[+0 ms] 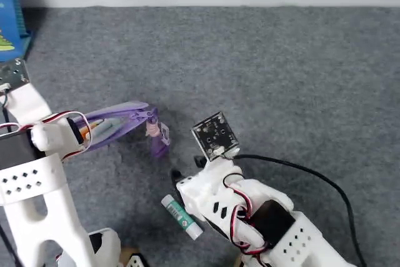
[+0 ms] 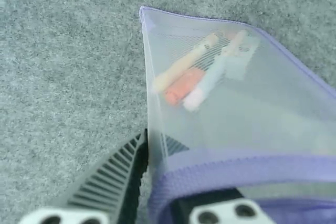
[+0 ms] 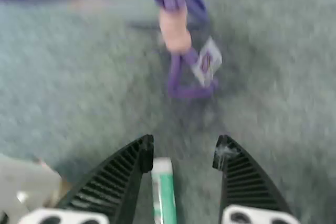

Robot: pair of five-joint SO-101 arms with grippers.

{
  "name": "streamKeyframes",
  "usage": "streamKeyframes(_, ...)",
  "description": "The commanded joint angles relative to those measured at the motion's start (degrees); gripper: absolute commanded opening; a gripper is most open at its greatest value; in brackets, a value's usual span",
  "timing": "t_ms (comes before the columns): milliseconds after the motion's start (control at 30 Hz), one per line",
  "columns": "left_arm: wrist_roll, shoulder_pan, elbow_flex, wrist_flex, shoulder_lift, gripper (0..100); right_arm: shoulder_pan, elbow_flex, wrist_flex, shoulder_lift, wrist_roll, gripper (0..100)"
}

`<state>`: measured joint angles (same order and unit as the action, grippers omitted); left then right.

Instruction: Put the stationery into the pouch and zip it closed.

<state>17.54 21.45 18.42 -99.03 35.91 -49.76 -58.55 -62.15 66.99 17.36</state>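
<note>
- The left gripper is clamped on the pouch; it pinches the purple-edged border between a ribbed black finger and a second one that shows dimly through the mesh
- The pouch is translucent mesh with purple trim; in the high view it reaches from the left arm toward the middle of the grey table
- Inside the pouch, toward the corner away from the gripper, several pens lie close together: a cream one, an orange one and a pale pink one
- A pink zip pull sits at the end of the pouch farthest from the left arm, with a purple loop and a small tag attached to it
- I cannot tell how far the zip is drawn
- The right gripper has its jaws partly open and holds nothing; it points at the loop and is near it but apart
- A white-and-green stick lies on the table outside the pouch
- The stick's end shows between the spread jaws, just beside one of them; whether it touches that jaw I cannot tell
- In the high view the stick lies alongside the right arm's white body, apart from the pouch
</note>
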Motion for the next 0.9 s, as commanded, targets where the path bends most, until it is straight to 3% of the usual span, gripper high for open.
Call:
streamKeyframes(0, 0.4, 0.4, -1.4, -0.1, -0.4, 1, -0.6, -5.0, 0.1, -0.5, -3.2, 18.6)
streamKeyframes(433, 0.4, 0.4, -1.4, -0.1, -0.4, 1, -10.3, -9.0, 17.6, -22.5, -0.5, 18.7)
streamKeyframes(667, 0.4, 0.4, -1.3, -0.1, -0.4, 1, -10.9, -8.6, 28.0, -36.3, -0.5, 18.7)
streamKeyframes(800, 0.4, 0.4, -1.3, -0.1, -0.4, 1, -10.8, -6.1, 28.2, -44.4, -0.4, 17.1)
streamKeyframes(867, 0.4, 0.4, -1.3, -0.1, -0.4, 1, -10.5, -2.5, 25.0, -47.9, -0.4, 9.6)
